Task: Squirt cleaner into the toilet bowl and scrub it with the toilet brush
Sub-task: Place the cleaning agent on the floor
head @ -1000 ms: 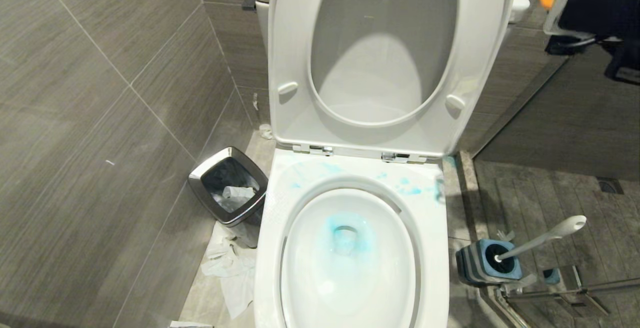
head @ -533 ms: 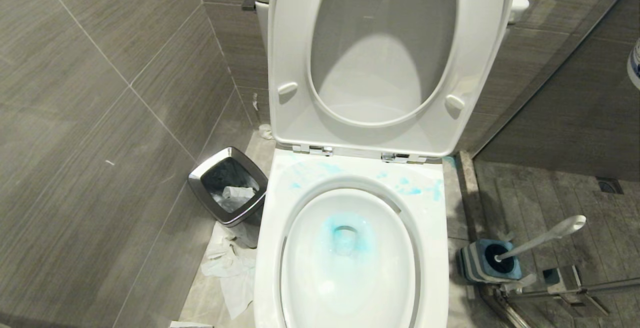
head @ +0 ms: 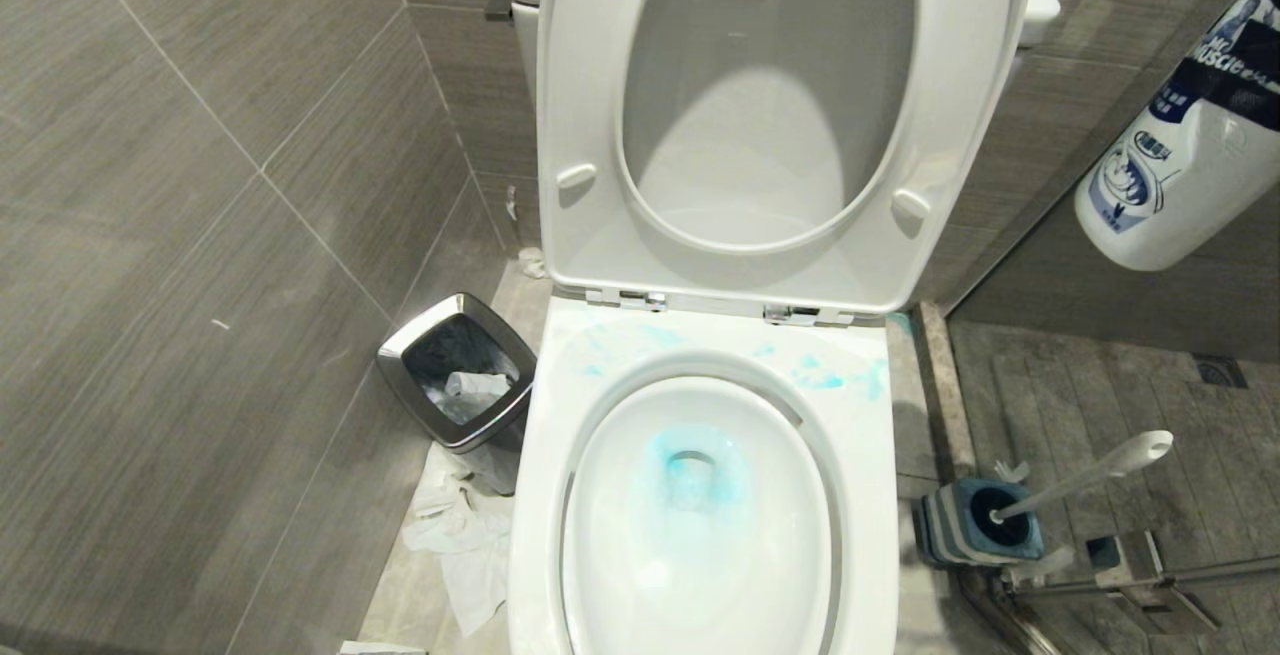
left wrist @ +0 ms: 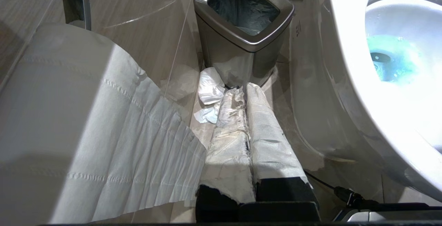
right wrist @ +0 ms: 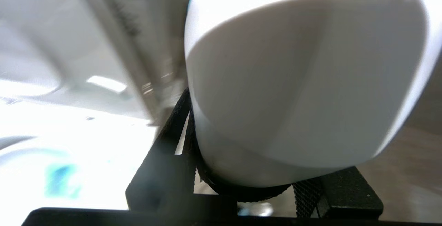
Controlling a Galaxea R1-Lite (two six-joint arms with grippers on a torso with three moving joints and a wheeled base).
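The right gripper (right wrist: 248, 184) clamps the cleaner (head: 1180, 155) above the toilet brush (head: 1080, 480). Blue liquid pools in the toilet bowl (head: 700, 515). The left gripper (left wrist: 247, 95) hangs beside it, fingers pressed together

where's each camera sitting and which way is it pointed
Head view: high, looking forward and down at the toilet bowl, toilet brush and cleaner; no arm shows.
Left wrist view: low beside the toilet, facing the trash bin; the left gripper shows, shut.
Right wrist view: behind the right gripper, clamped on the cleaner's base.
Shared: blue liquid in the bowl appears in all three views; the bin in head and left wrist.
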